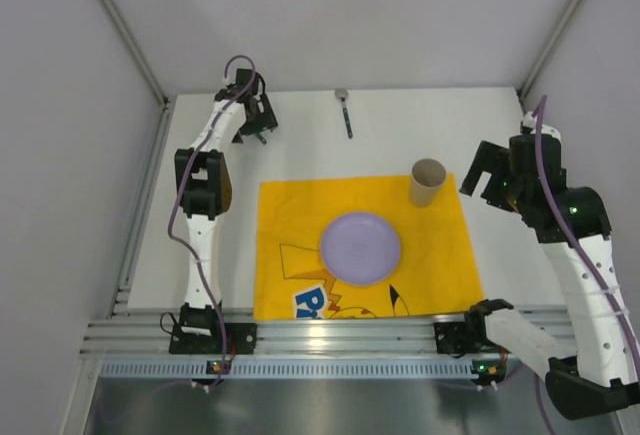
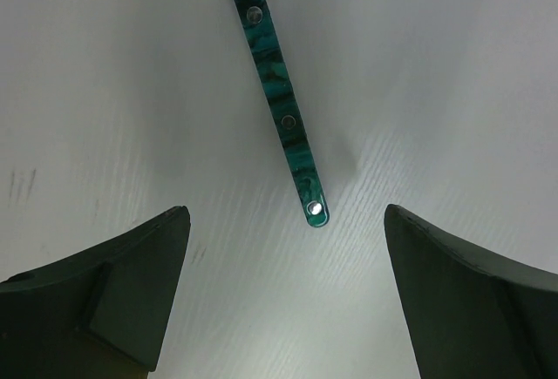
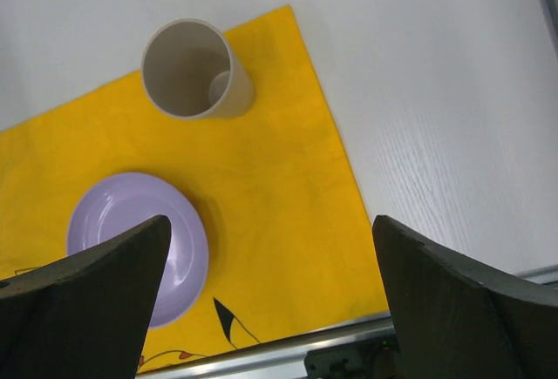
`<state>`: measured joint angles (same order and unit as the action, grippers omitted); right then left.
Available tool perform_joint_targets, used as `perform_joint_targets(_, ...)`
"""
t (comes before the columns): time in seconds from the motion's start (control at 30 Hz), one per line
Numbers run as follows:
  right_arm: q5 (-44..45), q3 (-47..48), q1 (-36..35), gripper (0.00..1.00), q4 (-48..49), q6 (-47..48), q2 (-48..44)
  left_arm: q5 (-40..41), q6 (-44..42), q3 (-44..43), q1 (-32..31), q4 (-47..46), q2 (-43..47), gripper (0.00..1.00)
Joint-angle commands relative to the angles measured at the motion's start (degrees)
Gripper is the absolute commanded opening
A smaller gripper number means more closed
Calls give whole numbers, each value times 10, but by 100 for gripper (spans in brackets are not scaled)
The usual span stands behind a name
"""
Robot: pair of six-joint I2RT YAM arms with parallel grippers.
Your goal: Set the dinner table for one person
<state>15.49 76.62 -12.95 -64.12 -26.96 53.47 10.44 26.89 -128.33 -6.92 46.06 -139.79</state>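
A big flat white dinner table [image 1: 420, 125] sits inside plain grey walls, and a yellow cloth mat with cartoon pictures [image 1: 290, 215] lies on its near half. A round purple plate [image 1: 360, 247] sits in the middle of the mat, and a tall tan cup [image 1: 428, 183] stands upright at the mat's far right corner. Two things are not in their place yet, I think: two thin eating tools with green striped handles lie on the bare table, far from the mat's edge. The left gripper [image 1: 255, 115] hangs near one of them with its jaws wide open and nothing in them. That tool lies right under that gripper, and its long side runs from far to near, tipped a little. The right gripper [image 1: 485, 180] is wide open and empty too, but it is beside the cup and well apart from the tool, so the left arm is the nearer one. The left wrist camera shows the handle [image 2: 281, 104] pointing back at the left gripper [image 2: 283, 213], its end a bit right of the middle, so the jaws could close across it. That view shows silver dots on the handle but cuts off the tool's head. The top view shows a small silver head on the other tool, too small to tell spoon from fork. The right wrist camera looks down past the right gripper [image 3: 270, 222] and shows the cup [image 3: 193, 70] is empty inside.
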Motion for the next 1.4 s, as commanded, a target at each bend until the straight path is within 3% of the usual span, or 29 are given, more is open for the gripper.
perform_joint_targets(0.0,2,2,-1,100,-19,-23,1,12,9,-58,5,-54,-34,98)
perform_joint_targets(0.1,7,12,-1,100,-24,-25,22,13,4,-105,6,-49,-78,97)
perform_joint_targets(0.27,-5,25,0,100,-15,-31,64,20,9,-107,8,-56,-102,89)
perform_joint_targets(0.37,-14,33,-1,99,-9,-30,82,12,13,-106,13,-54,-115,60)
perform_joint_targets(0.4,-14,35,0,100,-9,-30,86,4,16,-103,15,-55,-116,43)
perform_joint_targets(0.47,-15,32,-1,100,-3,-29,90,-5,18,-98,18,-62,-117,27)
perform_joint_targets(0.5,-18,28,0,100,1,-29,90,-11,21,-97,20,-64,-117,8)
perform_joint_targets(0.53,-25,26,0,100,4,-29,92,-13,21,-97,23,-65,-117,0)
perform_joint_targets(0.73,-51,20,0,100,26,-20,98,-60,14,-88,47,-81,-88,0)
perform_joint_targets(0.93,-79,12,0,100,40,3,94,-63,-17,-79,49,-86,22,0)
perform_joint_targets(1.03,-104,14,0,100,45,16,90,-88,-21,-15,47,-91,107,0)
perform_joint_targets(1.2,-135,20,0,100,42,25,65,-139,-46,195,31,-116,292,0)
perform_joint_targets(1.37,-194,18,-1,100,39,22,28,-90,-64,402,-33,-90,439,0)
